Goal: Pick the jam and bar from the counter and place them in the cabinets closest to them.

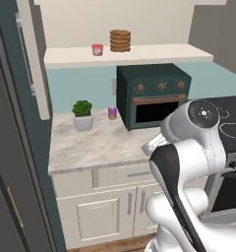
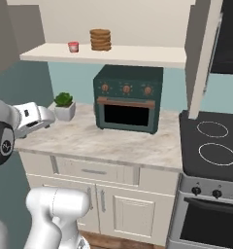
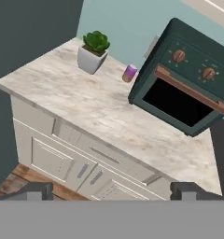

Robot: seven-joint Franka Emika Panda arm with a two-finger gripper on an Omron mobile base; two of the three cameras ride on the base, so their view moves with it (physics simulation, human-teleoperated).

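Claw (image 3: 111,190) is hanging spread wide with nothing in it above the desk (image 3: 104,112), jam (image 1: 97,49) sitting on the cabinets' shelf (image 1: 154,53).

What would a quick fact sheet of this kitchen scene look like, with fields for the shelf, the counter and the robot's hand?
shelf: red-lidded jam beside a brown stack
counter: potted plant, purple jar, dark green toaster oven
right of counter: black stove
gripper: open, holding nothing, above the counter's front edge
jam: already on the shelf
bar: cannot tell where it is
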